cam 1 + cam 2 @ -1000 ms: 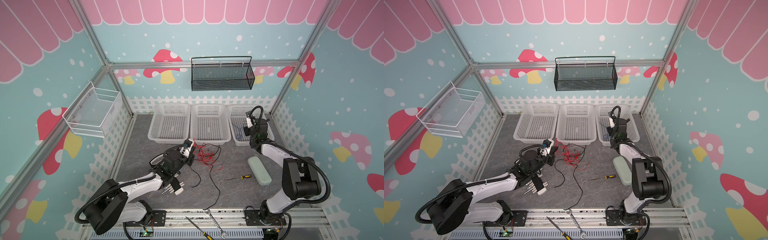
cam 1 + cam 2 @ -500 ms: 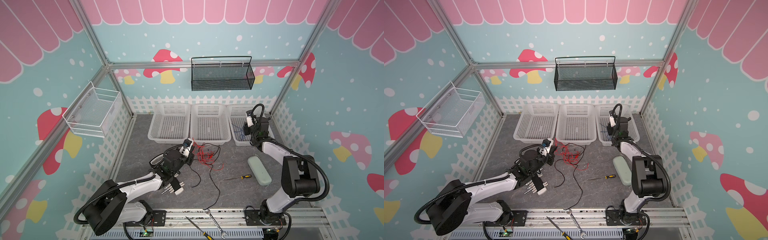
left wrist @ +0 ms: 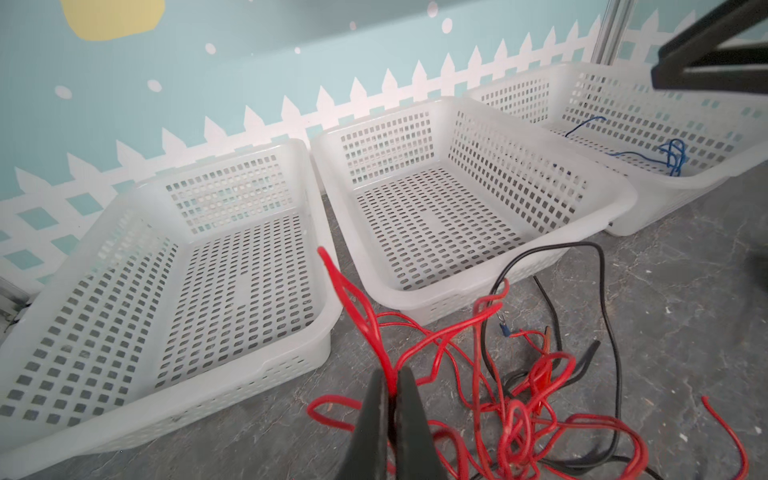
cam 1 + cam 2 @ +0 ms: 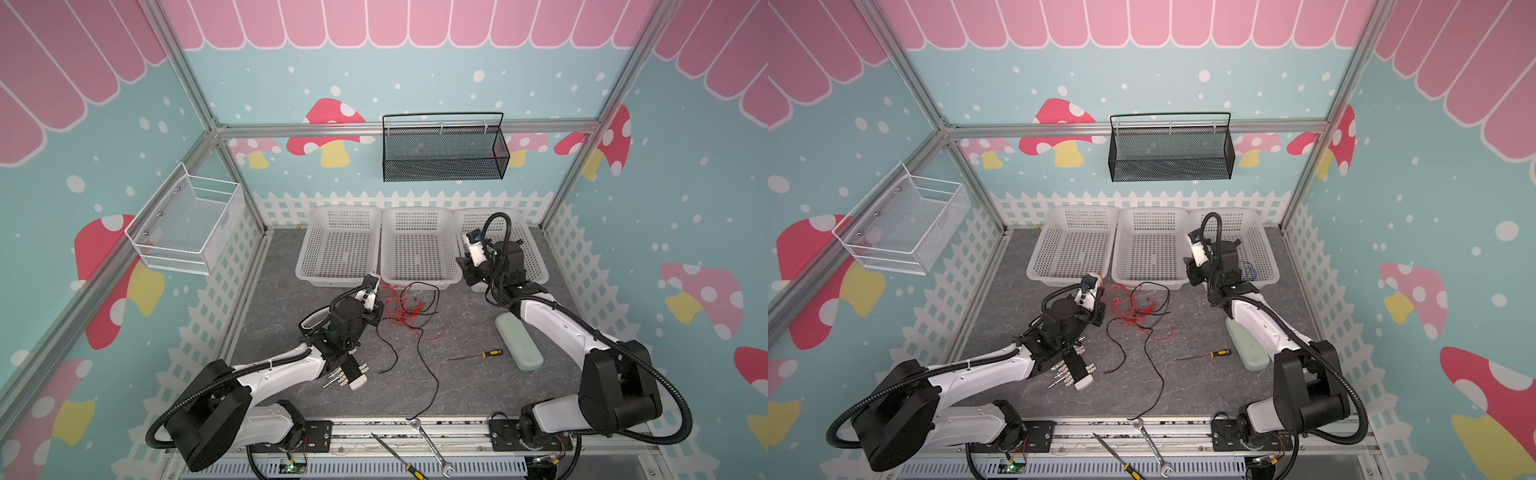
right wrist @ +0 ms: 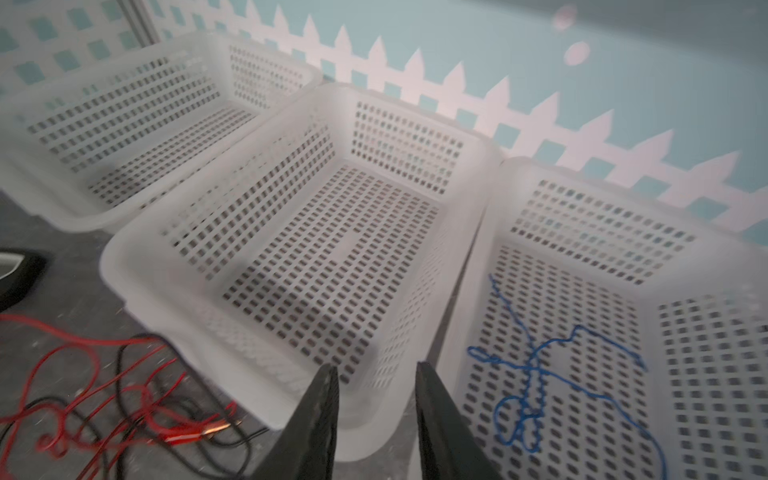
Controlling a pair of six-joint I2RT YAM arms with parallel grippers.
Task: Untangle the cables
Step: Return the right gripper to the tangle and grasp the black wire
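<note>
Tangle of thin red cable [image 3: 513, 419] and thin black cable [image 3: 552, 246] on grey stone-patterned tabletop [image 4: 291, 291], just before middle white perforated plastic basket [image 4: 415, 218].
Apart, thin blue cable [image 5: 536, 390] inside right-hand white basket [image 4: 473, 222]; left gripper [image 3: 392, 374] clenched on red strand; right gripper [image 5: 376, 370] parted, holding nothing.

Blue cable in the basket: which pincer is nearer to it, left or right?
Right. The right pincer hangs open at the rim of the basket holding the blue cable; the left pincer, shut on the red cable, is by the leftmost basket.
</note>
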